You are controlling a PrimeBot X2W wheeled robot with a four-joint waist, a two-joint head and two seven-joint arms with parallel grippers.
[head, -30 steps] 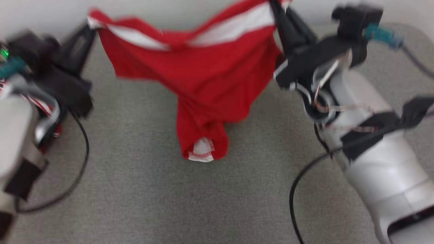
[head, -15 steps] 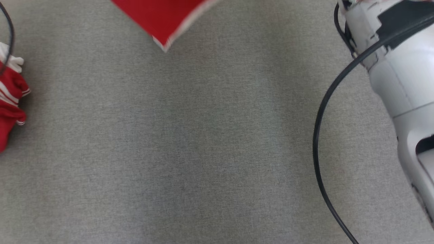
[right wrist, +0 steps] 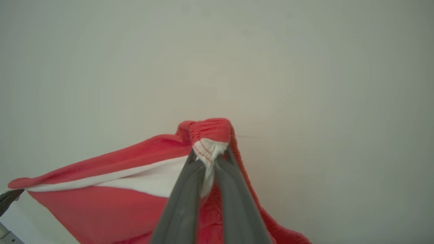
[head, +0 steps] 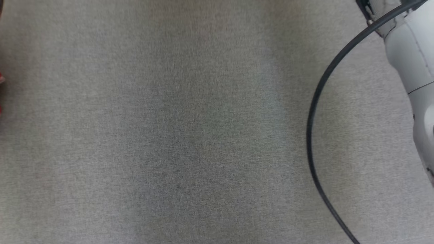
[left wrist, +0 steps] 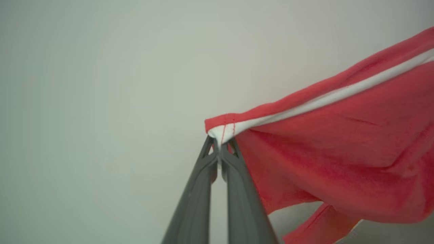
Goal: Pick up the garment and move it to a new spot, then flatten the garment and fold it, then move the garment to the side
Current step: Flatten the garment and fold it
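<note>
The garment [left wrist: 339,145] is red with a white band along its edge. It hangs stretched in the air before a pale wall. In the left wrist view my left gripper [left wrist: 219,145] is shut on one white-edged corner, and the cloth spreads off to the right. In the right wrist view my right gripper [right wrist: 210,156] is shut on a bunched corner of the garment [right wrist: 112,200], which runs down to the left. My right arm's white shell [head: 412,57] crosses the upper right of the head view.
The head view looks down on a grey fabric-covered table [head: 176,128]. A black cable [head: 313,112] curves down its right side from the right arm. A sliver of red cloth [head: 1,79] shows at the left edge.
The head camera has tilted down, so the garment and both grippers have slid out of the top of that view. The red-and-white bundle at the left edge has nearly left it too.
</note>
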